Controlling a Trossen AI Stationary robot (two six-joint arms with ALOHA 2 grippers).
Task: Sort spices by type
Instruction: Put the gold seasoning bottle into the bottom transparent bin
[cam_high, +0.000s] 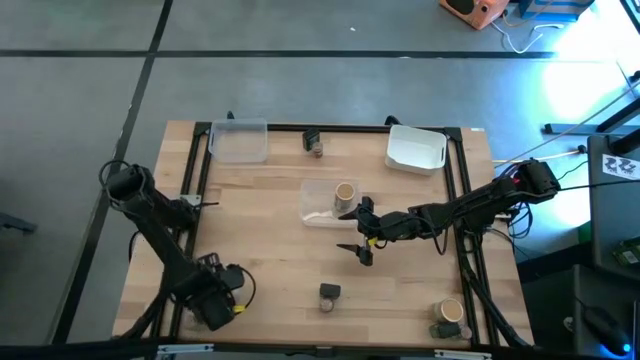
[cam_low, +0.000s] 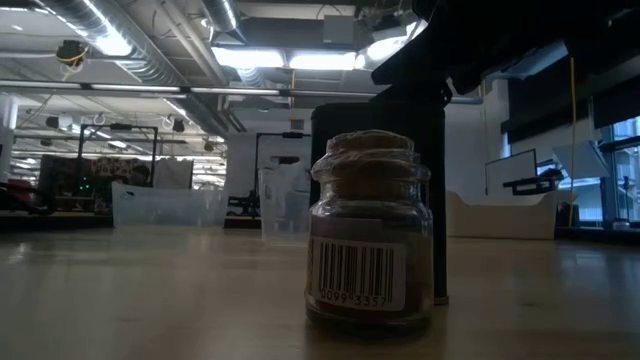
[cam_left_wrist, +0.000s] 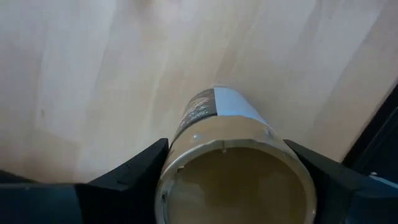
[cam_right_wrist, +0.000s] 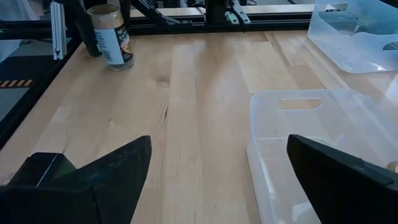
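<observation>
Though beside right pincer (cam_high: 362, 232), clear tub (cam_high: 318, 212)

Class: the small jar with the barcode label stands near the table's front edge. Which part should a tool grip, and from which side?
Grip the jar around its straight body below the neck, coming down from above: it stands upright, with a black container right behind it and open table on the other sides.

Pale blond wood table (cam_high: 270, 260) with a black frame (cam_high: 203, 160) around it. Clear tubs (cam_high: 239, 140), one white tub (cam_high: 415, 148). The jar (cam_low: 370, 232) up close is clear glass full of brown spice, with a white label and a black barcode. The tan cylinder (cam_left_wrist: 235, 163) has a black-and-white label. Both arms (cam_high: 165, 240) and the left gripper (cam_left_wrist: 235, 186) fingers are black.
</observation>
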